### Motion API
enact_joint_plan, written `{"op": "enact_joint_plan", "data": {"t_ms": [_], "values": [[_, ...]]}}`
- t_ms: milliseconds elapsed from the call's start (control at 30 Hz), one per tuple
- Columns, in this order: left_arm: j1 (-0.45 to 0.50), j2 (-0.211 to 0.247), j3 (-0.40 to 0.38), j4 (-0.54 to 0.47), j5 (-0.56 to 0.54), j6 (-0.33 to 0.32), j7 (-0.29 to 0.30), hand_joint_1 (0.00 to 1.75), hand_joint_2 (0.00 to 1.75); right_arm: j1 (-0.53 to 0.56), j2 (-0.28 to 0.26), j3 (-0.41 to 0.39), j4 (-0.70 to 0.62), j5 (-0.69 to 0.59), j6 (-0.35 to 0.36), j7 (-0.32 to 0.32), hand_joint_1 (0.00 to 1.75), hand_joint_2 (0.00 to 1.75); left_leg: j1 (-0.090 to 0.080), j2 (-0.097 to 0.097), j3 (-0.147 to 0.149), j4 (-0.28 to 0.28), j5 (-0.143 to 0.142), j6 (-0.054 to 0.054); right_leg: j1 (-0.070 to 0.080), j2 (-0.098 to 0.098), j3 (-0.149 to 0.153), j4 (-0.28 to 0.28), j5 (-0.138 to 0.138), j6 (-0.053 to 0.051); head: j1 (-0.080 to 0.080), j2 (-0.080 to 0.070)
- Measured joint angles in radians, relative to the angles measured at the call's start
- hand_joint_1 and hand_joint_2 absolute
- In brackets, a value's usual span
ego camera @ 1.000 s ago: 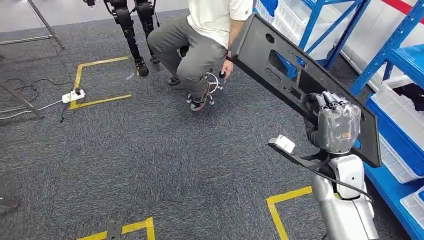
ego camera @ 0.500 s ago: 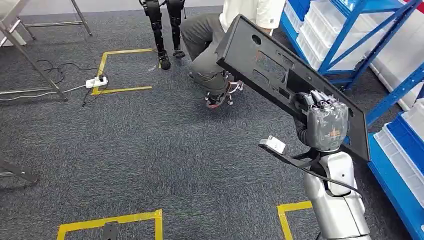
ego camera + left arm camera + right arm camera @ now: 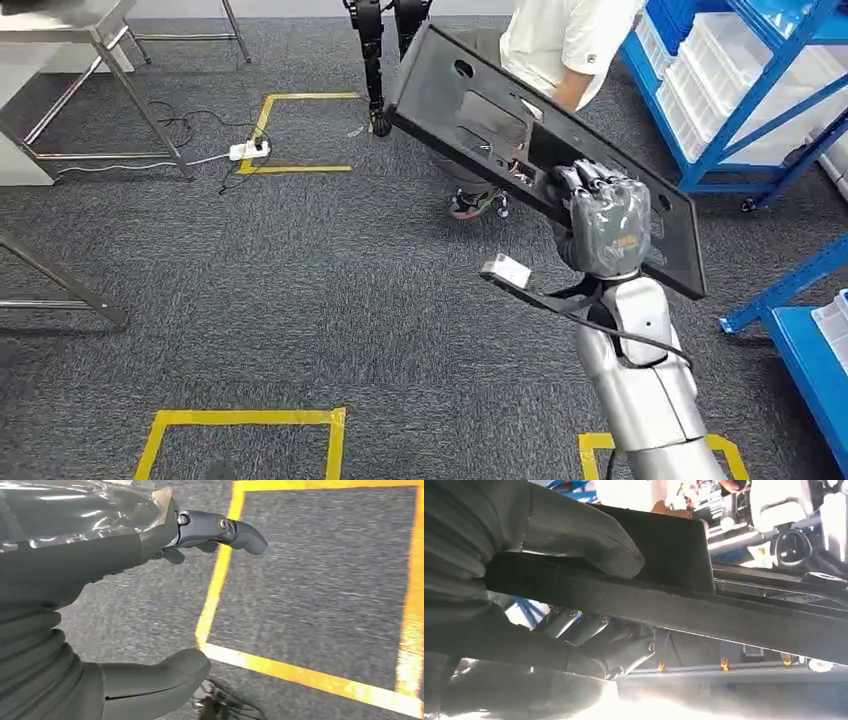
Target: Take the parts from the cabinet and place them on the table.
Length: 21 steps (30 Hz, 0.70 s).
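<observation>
— The black panel (image 3: 470, 110), where is it?

— Up in the air over the grey carpet (image 3: 300, 300), held at a tilt, running from about 11 o'clock down to 4 o'clock in the head view. The right hand (image 3: 603, 222) grips it near its lower end, at roughly 3 o'clock from the middle of the picture.

— How firm is that grip?

— The fingers wrap over the panel's edge; in the right wrist view the thumb (image 3: 579, 532) presses on one face and the fingers (image 3: 589, 630) clamp the other.

— And the left hand (image 3: 95, 605)?

— It holds nothing, thumb and fingers apart, hanging above a yellow tape square (image 3: 220, 585) on the floor.

— Anything around?

— A person (image 3: 565, 45) is behind the panel at 1 o'clock, blue shelving (image 3: 740, 90) with white bins at 2 o'clock, a metal table's legs (image 3: 140, 105) at 10 o'clock, a power strip (image 3: 250, 150) beside it.
</observation>
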Motion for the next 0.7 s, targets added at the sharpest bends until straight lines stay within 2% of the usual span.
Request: {"op": "enact_joint_plan", "data": {"t_ms": [33, 67, 133, 167, 200, 233, 267, 300, 333, 367, 467, 500, 533, 567, 600, 633, 667, 700], "values": [[0.001, 0.000, 0.001, 0.000, 0.002, 0.001, -0.003, 0.00, 1.75, -0.011, 0.010, 0.006, 0.009, -0.001, 0.001, 0.000, 1.75, 1.75, -0.007, 0.052, -0.019, 0.037, -0.029, -0.003, 0.007, -0.008, 0.002, -0.002, 0.001, -0.013, -0.006, 0.000], [0.000, -0.002, 0.001, 0.000, 0.003, 0.001, -0.004, 0.00, 1.75, -0.020, 0.016, 0.010, 0.016, -0.002, 0.002, -0.002, 1.75, 1.75, -0.006, 0.076, -0.048, 0.101, -0.065, -0.006, 0.013, -0.018, 0.002, -0.002, 0.000, -0.025, -0.017, 0.000], [0.002, -0.004, 0.004, 0.000, 0.006, 0.005, -0.004, 0.00, 1.75, -0.040, 0.029, 0.019, 0.038, -0.003, 0.008, -0.003, 1.75, 1.75, -0.002, 0.091, -0.119, 0.256, -0.129, -0.011, 0.021, -0.038, 0.002, -0.001, -0.002, -0.028, -0.017, 0.000], [0.005, -0.006, 0.005, 0.000, 0.008, 0.007, -0.003, 0.00, 1.75, -0.049, 0.037, 0.024, 0.049, -0.003, 0.013, -0.003, 1.75, 1.75, -0.001, 0.093, -0.141, 0.302, -0.140, -0.014, 0.024, -0.047, 0.002, -0.001, -0.002, -0.029, -0.019, 0.000], [0.010, -0.009, 0.006, 0.000, 0.011, 0.012, -0.003, 0.00, 1.75, -0.055, 0.047, 0.031, 0.059, -0.003, 0.014, -0.003, 1.75, 1.75, 0.000, 0.096, -0.139, 0.301, -0.129, -0.015, 0.025, -0.056, 0.003, -0.001, -0.003, -0.029, -0.018, 0.000], [0.013, -0.010, 0.007, 0.000, 0.016, 0.015, -0.004, 0.00, 1.75, -0.063, 0.059, 0.038, 0.068, -0.003, 0.015, -0.003, 1.75, 1.75, 0.001, 0.101, -0.114, 0.254, -0.101, -0.016, 0.025, -0.062, 0.003, 0.000, -0.003, -0.028, -0.018, 0.000], [0.014, -0.010, 0.009, 0.000, 0.018, 0.017, -0.005, 0.00, 1.75, -0.070, 0.067, 0.043, 0.074, -0.002, 0.015, -0.003, 1.75, 1.75, 0.002, 0.109, -0.068, 0.173, -0.062, -0.016, 0.025, -0.071, 0.004, 0.001, -0.004, -0.029, -0.019, 0.000], [0.014, -0.010, 0.012, 0.000, 0.018, 0.019, -0.008, 0.00, 1.75, -0.077, 0.077, 0.049, 0.081, 0.000, 0.015, -0.003, 1.75, 1.75, 0.003, 0.128, -0.015, 0.080, -0.027, -0.015, 0.025, -0.077, 0.005, 0.004, -0.008, -0.026, -0.018, 0.000], [0.013, -0.012, 0.013, -0.001, 0.018, 0.019, -0.013, 0.00, 1.75, -0.083, 0.084, 0.052, 0.087, 0.005, 0.015, -0.001, 1.75, 1.75, 0.000, 0.164, 0.014, 0.025, -0.033, -0.016, 0.030, -0.084, 0.003, 0.007, -0.012, -0.020, -0.018, 0.000], [0.013, -0.016, 0.013, -0.002, 0.018, 0.018, -0.016, 0.00, 1.75, -0.089, 0.087, 0.054, 0.092, 0.009, 0.014, 0.001, 1.75, 1.75, -0.006, 0.153, 0.025, 0.016, -0.031, -0.005, 0.043, -0.088, -0.003, 0.013, -0.015, -0.015, -0.019, 0.000], [0.015, -0.018, 0.015, -0.002, 0.018, 0.018, -0.021, 0.00, 1.75, -0.096, 0.103, 0.063, 0.111, 0.016, 0.014, 0.004, 1.75, 1.75, -0.015, 0.126, 0.019, 0.014, -0.028, 0.012, 0.046, -0.111, 0.005, 0.009, -0.016, -0.006, -0.012, 0.000], [0.015, -0.020, 0.015, -0.002, 0.018, 0.019, -0.021, 0.00, 1.75, -0.099, 0.106, 0.064, 0.115, 0.016, 0.014, 0.006, 1.75, 1.75, -0.009, 0.118, 0.025, 0.002, -0.021, 0.024, 0.048, -0.109, -0.002, 0.013, -0.024, 0.002, -0.012, 0.000], [0.014, -0.022, 0.016, -0.002, 0.018, 0.019, -0.021, 0.00, 1.75, -0.101, 0.107, 0.065, 0.120, 0.016, 0.014, 0.006, 1.75, 1.75, -0.010, 0.114, 0.027, -0.001, -0.018, 0.031, 0.039, -0.077, -0.011, 0.038, -0.039, 0.002, -0.011, 0.000], [0.012, -0.022, 0.017, -0.002, 0.018, 0.019, -0.022, 0.00, 1.75, -0.103, 0.108, 0.066, 0.122, 0.016, 0.014, 0.006, 1.75, 1.75, -0.010, 0.109, 0.026, -0.002, -0.015, 0.040, 0.036, -0.050, -0.038, 0.096, -0.066, -0.004, -0.011, 0.000], [0.010, -0.023, 0.020, -0.002, 0.018, 0.019, -0.022, 0.00, 1.75, -0.104, 0.107, 0.067, 0.127, 0.016, 0.014, 0.006, 1.75, 1.75, -0.009, 0.099, 0.024, -0.002, -0.015, 0.042, 0.033, -0.035, -0.082, 0.186, -0.102, -0.008, -0.006, 0.000], [0.010, -0.026, 0.021, -0.002, 0.018, 0.019, -0.022, 0.00, 1.75, -0.102, 0.106, 0.069, 0.132, 0.017, 0.014, 0.007, 1.75, 1.75, -0.009, 0.091, 0.024, -0.002, -0.015, 0.042, 0.030, -0.029, -0.124, 0.271, -0.130, -0.009, -0.005, 0.000], [0.011, -0.026, 0.022, -0.002, 0.018, 0.018, -0.022, 0.00, 1.75, -0.101, 0.105, 0.070, 0.138, 0.017, 0.013, 0.008, 1.75, 1.75, -0.009, 0.082, 0.023, -0.002, -0.014, 0.042, 0.030, -0.026, -0.153, 0.327, -0.142, -0.004, -0.005, 0.000], [0.012, -0.027, 0.022, -0.002, 0.016, 0.016, -0.022, 0.00, 1.75, -0.101, 0.104, 0.071, 0.143, 0.018, 0.013, 0.009, 1.75, 1.75, -0.009, 0.074, 0.024, -0.002, -0.014, 0.041, 0.029, -0.025, -0.160, 0.335, -0.137, 0.003, -0.005, 0.000]]}}
